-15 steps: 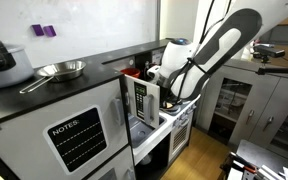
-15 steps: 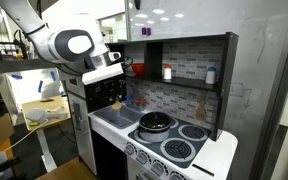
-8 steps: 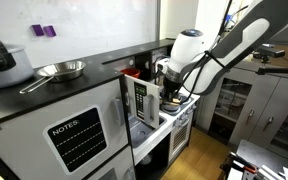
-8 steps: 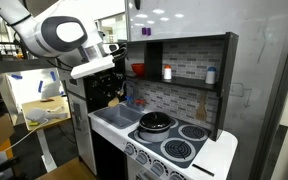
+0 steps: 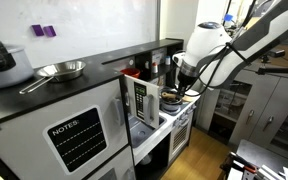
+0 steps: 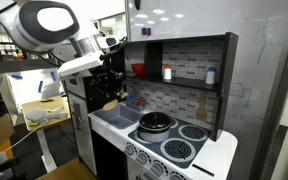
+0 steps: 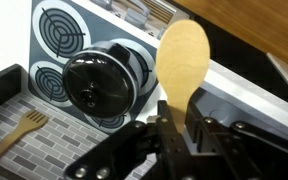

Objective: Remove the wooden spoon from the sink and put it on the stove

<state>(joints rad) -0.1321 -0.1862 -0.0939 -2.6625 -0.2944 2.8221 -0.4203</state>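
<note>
Black robot gripper (image 7: 174, 136) clamped narrow on handle of tan oval-bowled wooden spoon (image 7: 183, 58), spoon aloft, bowl upright, not on stove. Beyond: black domed pot lid (image 7: 102, 88) on white flat toy stove (image 7: 56, 35) with ringed burners. Farther: small wooden spatula (image 7: 24, 128) against grey brick backsplash (image 7: 69, 145).

Tan wooden spoon (image 7: 182, 60), aloft, oval bowl foremost — seemingly near white stove (image 7: 62, 35)

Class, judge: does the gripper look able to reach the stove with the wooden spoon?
Probably yes: the gripper is shut on the wooden spoon, and nothing stands between it and the stove; a black pot takes one burner.
</note>
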